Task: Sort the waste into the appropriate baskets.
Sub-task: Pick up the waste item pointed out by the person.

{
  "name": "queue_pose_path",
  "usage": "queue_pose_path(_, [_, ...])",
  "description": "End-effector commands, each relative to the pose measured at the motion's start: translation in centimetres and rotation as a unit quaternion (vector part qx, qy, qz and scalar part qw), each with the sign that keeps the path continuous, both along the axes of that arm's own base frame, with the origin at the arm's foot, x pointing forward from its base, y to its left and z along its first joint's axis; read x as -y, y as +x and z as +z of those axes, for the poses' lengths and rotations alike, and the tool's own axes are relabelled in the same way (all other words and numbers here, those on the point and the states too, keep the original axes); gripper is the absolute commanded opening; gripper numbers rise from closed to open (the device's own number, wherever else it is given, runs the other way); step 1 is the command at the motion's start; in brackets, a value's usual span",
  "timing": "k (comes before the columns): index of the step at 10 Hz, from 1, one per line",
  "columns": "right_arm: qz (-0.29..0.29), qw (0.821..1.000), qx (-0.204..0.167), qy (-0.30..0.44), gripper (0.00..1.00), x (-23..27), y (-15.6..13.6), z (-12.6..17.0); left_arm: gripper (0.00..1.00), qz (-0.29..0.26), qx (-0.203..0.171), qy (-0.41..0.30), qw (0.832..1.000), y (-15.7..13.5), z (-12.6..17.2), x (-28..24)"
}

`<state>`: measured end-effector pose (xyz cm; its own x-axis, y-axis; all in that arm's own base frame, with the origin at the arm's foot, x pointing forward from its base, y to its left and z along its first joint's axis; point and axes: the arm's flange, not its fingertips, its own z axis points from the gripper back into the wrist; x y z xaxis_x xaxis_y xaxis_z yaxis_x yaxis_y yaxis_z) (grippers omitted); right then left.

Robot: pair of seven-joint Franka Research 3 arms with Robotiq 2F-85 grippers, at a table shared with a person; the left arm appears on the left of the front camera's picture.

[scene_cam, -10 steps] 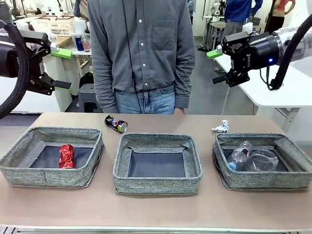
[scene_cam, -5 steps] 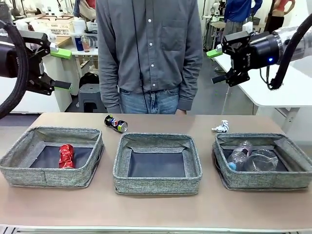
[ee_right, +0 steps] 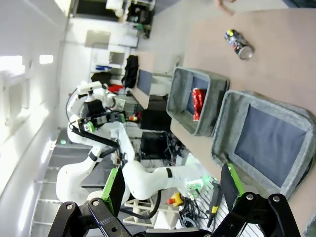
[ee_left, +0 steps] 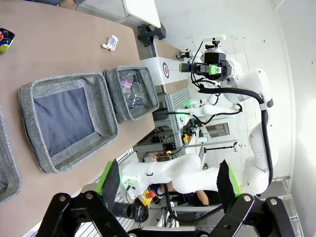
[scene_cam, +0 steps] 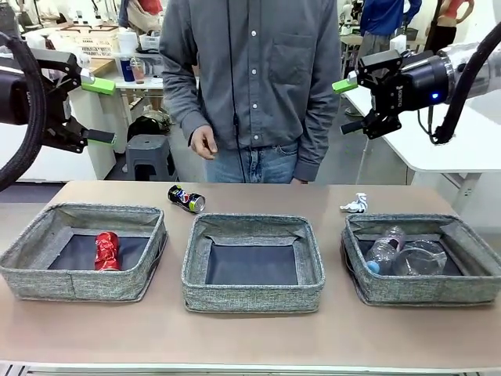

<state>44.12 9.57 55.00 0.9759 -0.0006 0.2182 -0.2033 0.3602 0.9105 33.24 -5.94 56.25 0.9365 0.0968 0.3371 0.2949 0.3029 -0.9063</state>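
Note:
Three grey baskets stand in a row. The left basket holds a crushed red can. Nothing lies in the middle basket. In the right basket lie a clear bottle and a clear cup. A dark blue can and a crumpled wrapper lie on the table behind the baskets. My left gripper hangs open, high at the far left. My right gripper hangs open, high at the right.
A person in a grey shirt stands at the far side of the table, one hand held at waist height above the blue can. A bare strip of table runs in front of the baskets.
The person has shifted to the right and brought a hand up to waist height. Both arms and all the waste have stayed still.

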Motion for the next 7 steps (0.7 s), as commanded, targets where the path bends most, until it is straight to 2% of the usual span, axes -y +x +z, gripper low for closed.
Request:
queue_pose_path(1, [-0.005,1.0,-0.006,-0.007,1.0,-0.03,0.14,0.67,1.0,-0.001,-0.004,-0.004,1.0,-0.12,0.31,0.06])
queue_pose_path(7, [-0.005,1.0,-0.006,-0.007,1.0,-0.03,0.14,0.67,1.0,-0.001,-0.004,-0.004,1.0,-0.12,0.31,0.06])
